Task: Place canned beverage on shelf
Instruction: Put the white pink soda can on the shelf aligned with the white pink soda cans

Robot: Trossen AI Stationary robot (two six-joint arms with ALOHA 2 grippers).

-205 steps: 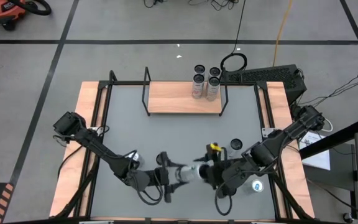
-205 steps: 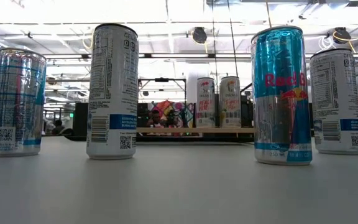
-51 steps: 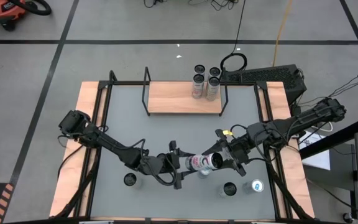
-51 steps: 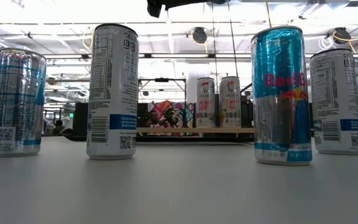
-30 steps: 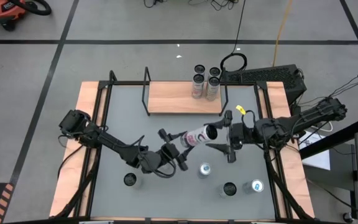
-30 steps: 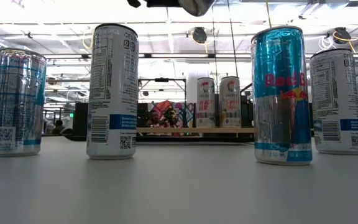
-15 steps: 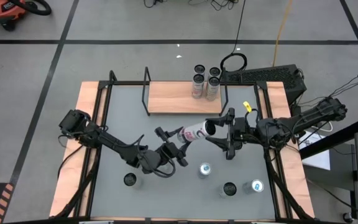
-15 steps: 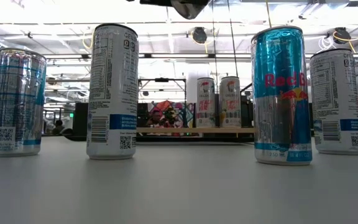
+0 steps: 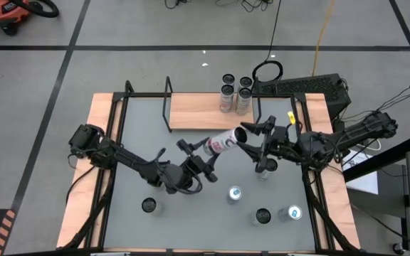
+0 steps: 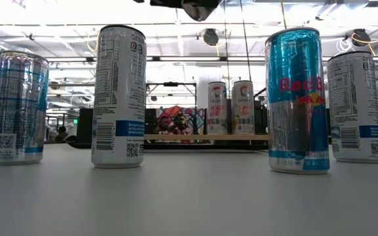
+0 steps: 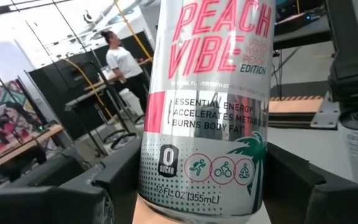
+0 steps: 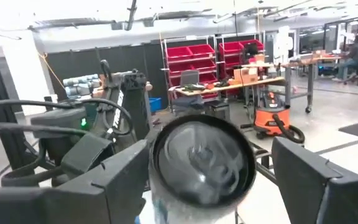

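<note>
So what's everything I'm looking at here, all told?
shelf: one, light wood with black frame, far side of the table
shelf cans: four, silvery, at its right end
standing cans: at least five, silver and blue, near side of the table
lifted can: one, white and pink, tilted in the air before the shelf
table: one, grey, wood-edged
left gripper: black, shut on the lifted can's base
right gripper: black, open at that can's top

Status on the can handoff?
Left gripper shut on silver-and-pink Peach Vibe can, held above table. Right gripper open around its end. Light-wood shelf has room.
</note>
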